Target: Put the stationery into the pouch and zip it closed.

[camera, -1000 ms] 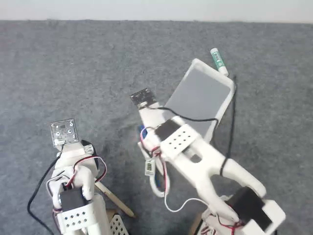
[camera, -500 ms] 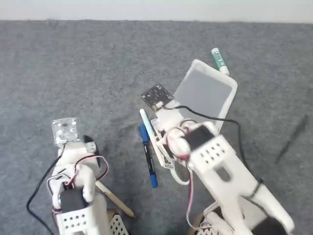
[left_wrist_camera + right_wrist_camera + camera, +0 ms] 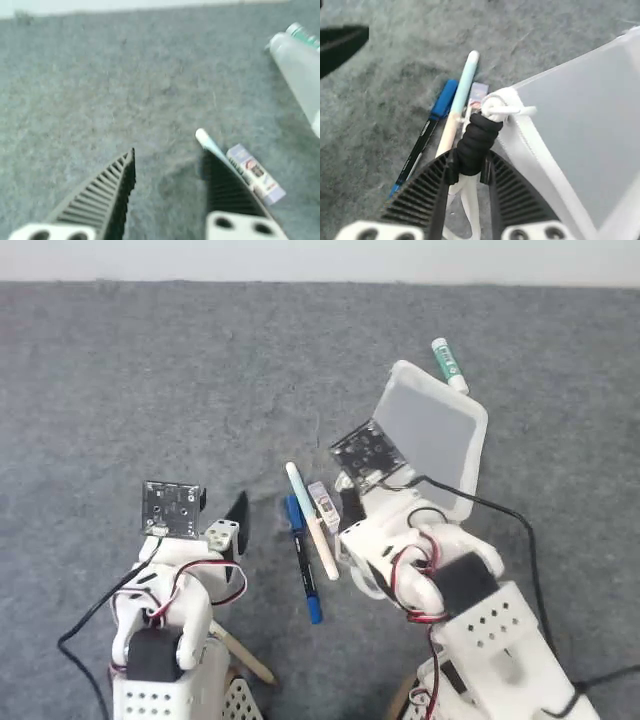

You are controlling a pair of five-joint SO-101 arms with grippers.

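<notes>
From where I stand, the grey tabletop [image 3: 120, 360] carries everything. Just beside the left fingers [image 3: 237, 518] lie a blue pen [image 3: 303, 565], a pale pen [image 3: 312, 522] and a small eraser [image 3: 321, 502], between those fingers and the right arm [image 3: 420, 560]. Farther off sits the frosted pouch [image 3: 435, 425], with a green-capped marker [image 3: 447, 364] at its far corner. A wooden pencil [image 3: 238, 650] lies back behind the fingers.

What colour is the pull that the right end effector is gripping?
The pull is black, tied to a white cord; clearest in the right wrist view.
</notes>
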